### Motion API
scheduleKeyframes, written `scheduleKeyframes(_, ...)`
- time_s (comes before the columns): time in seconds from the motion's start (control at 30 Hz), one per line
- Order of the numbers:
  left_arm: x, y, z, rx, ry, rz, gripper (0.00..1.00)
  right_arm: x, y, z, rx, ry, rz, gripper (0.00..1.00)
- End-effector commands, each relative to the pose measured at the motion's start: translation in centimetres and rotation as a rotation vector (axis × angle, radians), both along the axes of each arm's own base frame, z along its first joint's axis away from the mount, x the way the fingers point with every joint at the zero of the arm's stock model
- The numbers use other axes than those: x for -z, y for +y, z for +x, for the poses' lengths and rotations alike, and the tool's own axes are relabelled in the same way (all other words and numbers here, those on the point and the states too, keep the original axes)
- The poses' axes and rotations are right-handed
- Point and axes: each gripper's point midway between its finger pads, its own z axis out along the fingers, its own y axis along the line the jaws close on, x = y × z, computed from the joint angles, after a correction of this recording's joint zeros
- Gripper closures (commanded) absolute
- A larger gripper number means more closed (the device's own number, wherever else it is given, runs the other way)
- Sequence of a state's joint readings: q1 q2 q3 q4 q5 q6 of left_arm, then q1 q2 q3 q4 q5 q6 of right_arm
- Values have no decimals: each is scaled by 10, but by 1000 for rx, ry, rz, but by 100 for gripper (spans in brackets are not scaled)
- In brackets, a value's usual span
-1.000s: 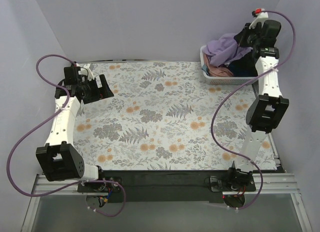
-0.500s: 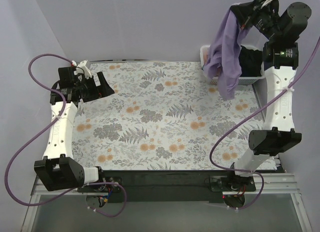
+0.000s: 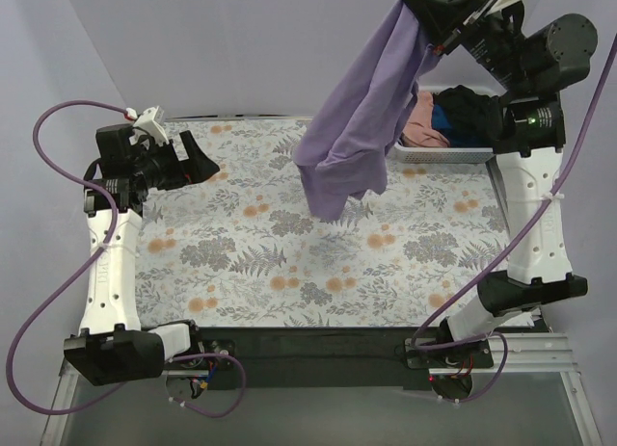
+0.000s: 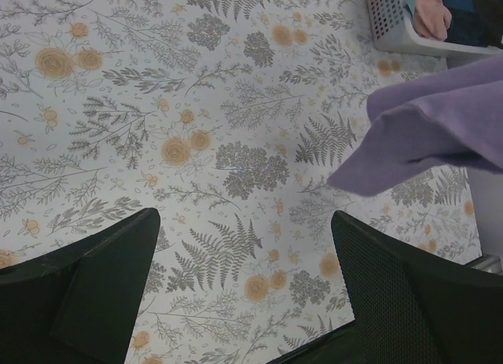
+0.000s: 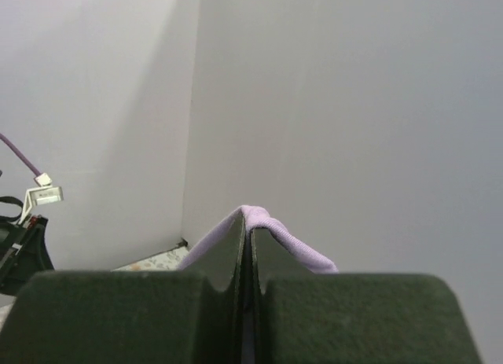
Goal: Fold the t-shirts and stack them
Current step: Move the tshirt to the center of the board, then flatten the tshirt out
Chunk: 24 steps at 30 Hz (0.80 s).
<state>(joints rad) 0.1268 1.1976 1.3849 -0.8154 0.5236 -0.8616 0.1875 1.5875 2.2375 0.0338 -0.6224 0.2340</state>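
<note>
The right hand (image 3: 429, 17), clamped on the lavender t-shirt (image 3: 355, 128), holds it high to hang free above the surface (image 3: 260, 263); the left hand (image 3: 198, 163) hovers wide open, seemingly ready.

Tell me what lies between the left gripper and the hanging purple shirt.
Only bare floral tabletop. The top view shows it between the open left gripper and the lavender shirt; the left wrist view agrees.
</note>
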Motion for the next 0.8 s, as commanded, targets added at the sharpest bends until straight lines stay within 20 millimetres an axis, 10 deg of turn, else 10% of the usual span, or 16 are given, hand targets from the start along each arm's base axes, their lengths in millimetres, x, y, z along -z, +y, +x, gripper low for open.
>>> scheduleKeyframes(0.0,-22,-8,-8,44,-65,-24,9,-1,0,-16,-4,-4,51,99)
scheduleKeyframes(0.1,-22,-14,-14,112,-102,-6,9,43,-5,-19,32,95,25,99)
scheduleKeyframes(0.13,-15,-22,-21,175,-97,-22,9,110,-9,7,65,240,-16,99)
scheduleKeyframes(0.2,-8,-28,-29,232,-106,-10,9,158,-27,-6,140,298,-72,93)
scheduleKeyframes(0.27,15,-30,-41,307,-94,56,9,261,-62,7,267,530,-134,59)
scheduleKeyframes(0.37,59,-25,-47,360,-36,175,9,348,-127,6,449,675,-256,35)
scheduleKeyframes(0.43,83,-29,-52,405,6,216,10,380,-148,5,479,717,-364,31)
scheduleKeyframes(0.57,136,-49,-65,523,127,281,19,433,-126,-36,243,866,-562,5)
scheduleKeyframes(0.77,191,-102,-88,674,239,352,35,476,-67,-90,10,803,-806,13)
